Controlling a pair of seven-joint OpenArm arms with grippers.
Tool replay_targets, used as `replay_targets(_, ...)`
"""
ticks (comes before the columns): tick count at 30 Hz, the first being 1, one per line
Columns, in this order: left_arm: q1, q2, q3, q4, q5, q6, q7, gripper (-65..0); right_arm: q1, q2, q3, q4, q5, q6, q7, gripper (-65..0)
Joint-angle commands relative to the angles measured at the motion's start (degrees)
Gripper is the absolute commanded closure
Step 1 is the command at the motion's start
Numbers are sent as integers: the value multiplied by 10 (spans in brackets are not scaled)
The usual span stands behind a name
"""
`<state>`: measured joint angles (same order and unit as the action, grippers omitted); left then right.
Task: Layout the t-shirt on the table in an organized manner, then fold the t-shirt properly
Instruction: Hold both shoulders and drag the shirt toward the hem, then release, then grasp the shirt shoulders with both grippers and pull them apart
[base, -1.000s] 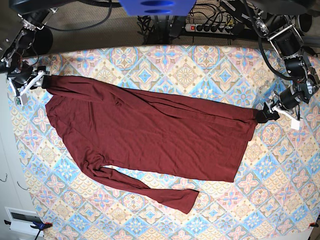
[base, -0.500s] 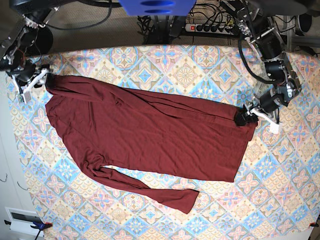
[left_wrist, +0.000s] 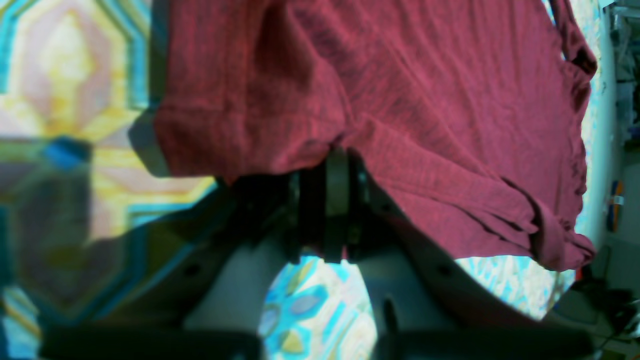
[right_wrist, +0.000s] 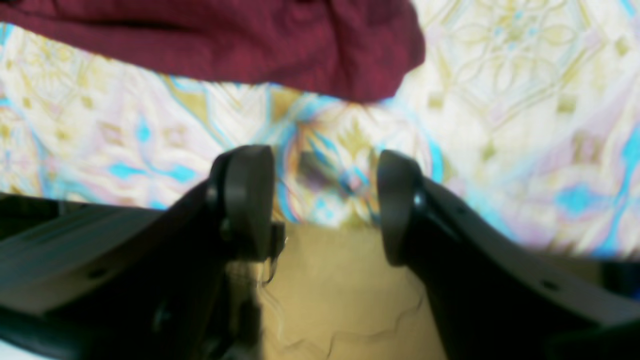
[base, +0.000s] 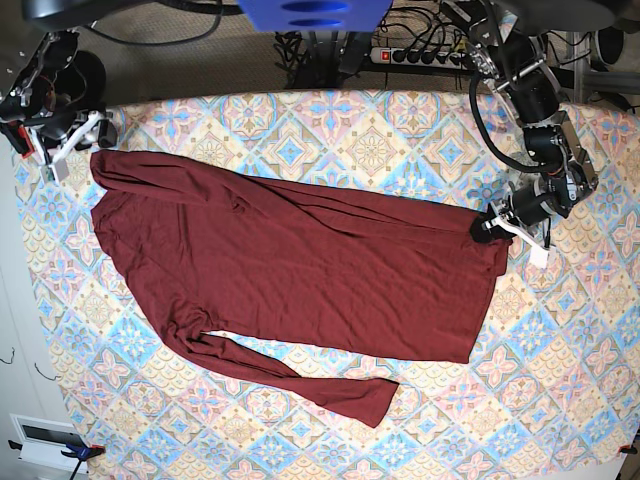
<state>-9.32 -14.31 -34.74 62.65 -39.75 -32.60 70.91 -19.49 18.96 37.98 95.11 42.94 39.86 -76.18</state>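
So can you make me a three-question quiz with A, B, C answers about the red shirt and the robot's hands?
1. Where does the t-shirt lie?
A. On the table
B. On the floor
C. On a chair

2. What colour is it?
A. Green
B. Dark maroon
C. White

3. What is the left gripper doing?
A. Wide open, away from cloth
B. Holding a cup
C. Shut on the shirt's edge

Answers: 1 A, it is spread over the patterned cloth. 2 B, plain maroon all over. 3 C, its jaws pinch fabric in the left wrist view, while the right gripper is open and empty.
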Motion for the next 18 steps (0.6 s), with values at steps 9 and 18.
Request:
replay_targets(9,-7,-20,-1,7,-2,2,0,0,10,-10,2,-20,11,1,8,-373)
replay_targets(18,-7,-22,-1,6,-2,1,0,0,70,-11,2,-101,11,1,11,-372)
